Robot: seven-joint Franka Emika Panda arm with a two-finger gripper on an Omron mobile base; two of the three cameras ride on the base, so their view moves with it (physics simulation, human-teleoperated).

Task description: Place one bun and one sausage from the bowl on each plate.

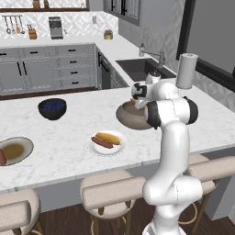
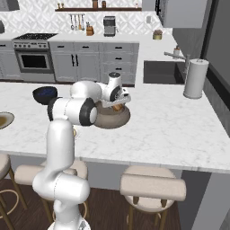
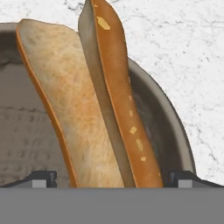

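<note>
The brown-tan bowl (image 1: 125, 117) (image 2: 112, 119) sits mid-counter, and my gripper (image 1: 136, 103) (image 2: 117, 106) reaches down into it. In the hand view a split, toasted bun (image 3: 87, 109) stands between my gripper's (image 3: 111, 179) spread fingertips (image 3: 42, 179), with gaps on both sides; the gripper is open. The bowl's rim (image 3: 177, 131) curves behind the bun. A white plate (image 1: 120, 148) nearer the front edge carries a bun (image 1: 108, 137) and a sausage (image 1: 102, 143). Far left, the grey-rimmed plate (image 1: 23, 143) (image 2: 4, 119) holds a sausage (image 1: 2, 157).
A dark blue bowl (image 1: 52, 109) (image 2: 45, 94) stands behind the plates. A paper towel roll (image 1: 187, 69) (image 2: 196, 78) and the sink (image 1: 137, 66) lie to the right. Stools (image 1: 108, 193) (image 2: 152, 186) line the counter's near edge.
</note>
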